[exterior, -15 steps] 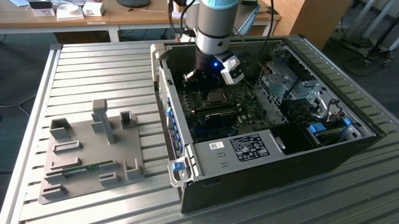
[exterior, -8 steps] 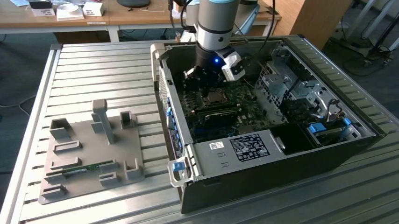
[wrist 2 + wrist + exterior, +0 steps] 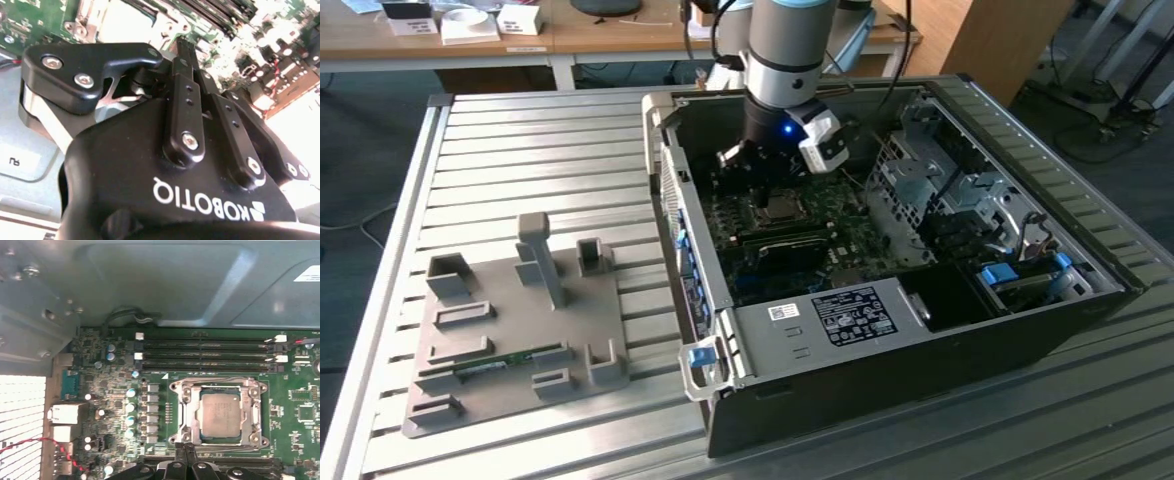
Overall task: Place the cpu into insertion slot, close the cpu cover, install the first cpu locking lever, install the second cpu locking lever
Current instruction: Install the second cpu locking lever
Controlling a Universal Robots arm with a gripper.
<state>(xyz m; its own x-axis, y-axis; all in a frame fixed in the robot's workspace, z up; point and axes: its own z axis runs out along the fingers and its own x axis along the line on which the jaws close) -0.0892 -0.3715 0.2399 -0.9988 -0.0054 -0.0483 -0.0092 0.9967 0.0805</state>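
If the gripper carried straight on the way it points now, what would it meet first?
Probably the cpu cover, near the frame's edge closest to the gripper, with the cpu seated inside it. Depth is unclear, so the board beside the socket is possible.

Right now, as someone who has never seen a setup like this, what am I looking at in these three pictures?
A robot arm is working inside an open black desktop computer case lying on a ribbed metal table. The exterior view comes from a camera standing off the arm. The two wrist views come from cameras riding on the arm. Its black tool hangs just above the green circuit board. In the first wrist view the small square silvery-grey cpu lies in its socket, with the silvery metal cpu cover framing it. The tool's narrow fingertips sit together at the socket's edge, holding nothing visible. A grey plastic fixture plate lies beside the case.
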